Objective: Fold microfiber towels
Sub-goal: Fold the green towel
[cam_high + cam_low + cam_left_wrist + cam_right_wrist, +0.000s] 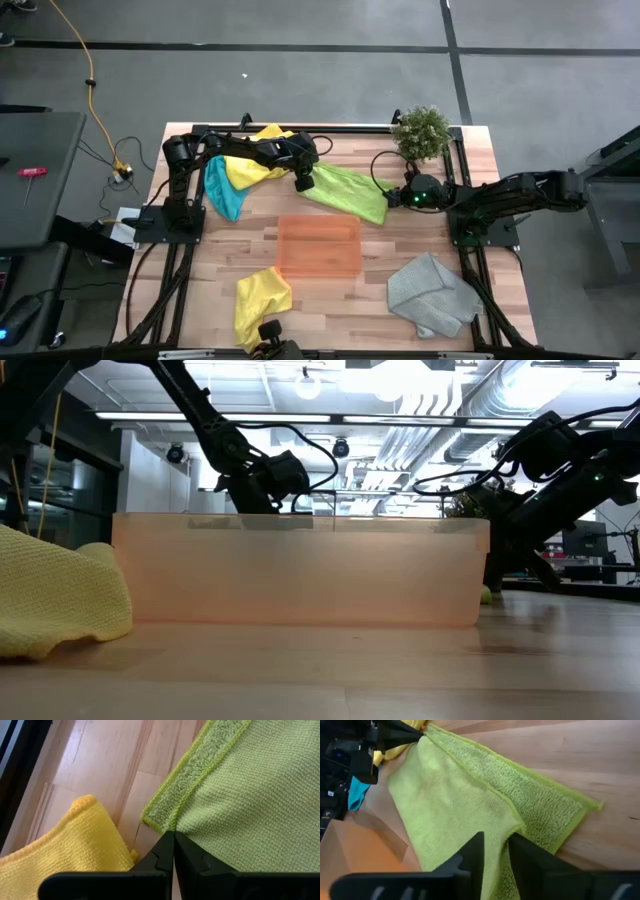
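Left pincer [173,836] pinching lime towel [250,795]

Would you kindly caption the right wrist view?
Right hand closing on the lime green towel on the table.

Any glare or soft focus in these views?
Low view: ceiling lights blow out white, and the near yellow towel is soft. Left wrist view: green towel weave is crisp. High view: even light, only faint shadows under the grey towel.
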Robot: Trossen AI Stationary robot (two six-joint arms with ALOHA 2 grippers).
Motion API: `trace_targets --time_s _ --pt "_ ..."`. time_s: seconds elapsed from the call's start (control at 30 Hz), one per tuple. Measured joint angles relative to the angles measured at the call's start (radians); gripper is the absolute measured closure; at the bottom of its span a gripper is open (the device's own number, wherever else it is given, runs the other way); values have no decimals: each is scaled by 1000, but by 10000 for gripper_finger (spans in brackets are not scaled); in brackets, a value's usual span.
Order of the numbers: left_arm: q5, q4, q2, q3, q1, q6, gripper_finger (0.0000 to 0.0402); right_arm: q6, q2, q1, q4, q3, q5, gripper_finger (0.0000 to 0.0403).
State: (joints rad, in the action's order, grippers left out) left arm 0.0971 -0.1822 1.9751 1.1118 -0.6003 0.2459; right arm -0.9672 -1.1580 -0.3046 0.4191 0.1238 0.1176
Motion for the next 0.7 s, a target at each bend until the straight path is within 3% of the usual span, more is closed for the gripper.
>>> trace_targets --time_s 0.3,0.47,0.7 --pt "0 0 0 0 0 0 401 20 0 -3 -11 0 75 354" --pt "0 0 0 0 0 -8 401 73 0 -3 -4 0 77 396" --pt "-12 -29 -34 -5 0 -26 401 175 18 -3 50 1 94 401"
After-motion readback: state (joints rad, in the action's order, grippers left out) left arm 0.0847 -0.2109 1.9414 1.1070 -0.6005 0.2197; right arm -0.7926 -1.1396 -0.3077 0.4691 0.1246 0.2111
